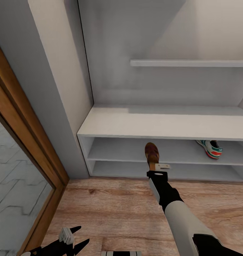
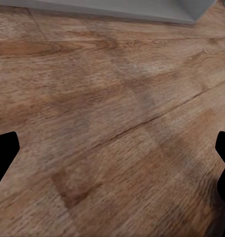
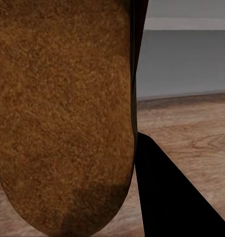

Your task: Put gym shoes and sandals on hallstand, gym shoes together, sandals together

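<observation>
My right gripper is shut on a brown sandal, holding it just in front of the hallstand's upper shoe tier. In the right wrist view the sandal's brown sole sits close to the camera, with a dark finger beside it. One white gym shoe with green stripes and a red-orange heel rests on that same tier, to the right. My left gripper hangs low at the bottom left, open over the corridor floor, nothing between its fingers. The other gym shoe and sandal are out of view.
A wooden door frame with a glass panel stands at the left, next to a grey wall corner. A wall shelf hangs above the bench top. Wood floor spreads between me and the rack.
</observation>
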Controlling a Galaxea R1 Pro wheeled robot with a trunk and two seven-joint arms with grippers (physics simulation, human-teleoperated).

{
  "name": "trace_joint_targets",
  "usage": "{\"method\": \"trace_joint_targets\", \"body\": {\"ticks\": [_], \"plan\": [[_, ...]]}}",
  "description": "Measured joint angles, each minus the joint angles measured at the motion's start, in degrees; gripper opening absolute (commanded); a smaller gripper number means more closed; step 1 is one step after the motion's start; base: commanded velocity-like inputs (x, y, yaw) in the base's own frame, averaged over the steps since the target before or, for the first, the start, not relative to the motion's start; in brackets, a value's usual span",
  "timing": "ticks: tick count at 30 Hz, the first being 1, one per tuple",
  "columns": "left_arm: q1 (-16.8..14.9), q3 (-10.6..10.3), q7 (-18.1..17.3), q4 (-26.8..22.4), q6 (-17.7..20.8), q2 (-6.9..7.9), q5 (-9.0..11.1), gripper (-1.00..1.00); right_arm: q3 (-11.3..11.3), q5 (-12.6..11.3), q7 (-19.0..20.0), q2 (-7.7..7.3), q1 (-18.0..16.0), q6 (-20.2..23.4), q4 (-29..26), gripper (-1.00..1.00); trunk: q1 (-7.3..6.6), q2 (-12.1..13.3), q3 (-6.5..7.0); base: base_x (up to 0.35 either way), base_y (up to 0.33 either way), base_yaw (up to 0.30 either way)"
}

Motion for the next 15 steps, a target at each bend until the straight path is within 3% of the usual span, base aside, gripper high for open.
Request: {"method": "trace_joint_targets", "body": {"ticks": [15], "plan": [[0.0, -0.1, -0.2, 0.0, 0.0, 0.0, 0.2, 1.0, 0.1, 0.0, 0.0, 0.0, 0.0, 0.0, -0.1, -1.0, 0.0, 0.0, 0.0, 0.0, 0.0, 0.0]]}}
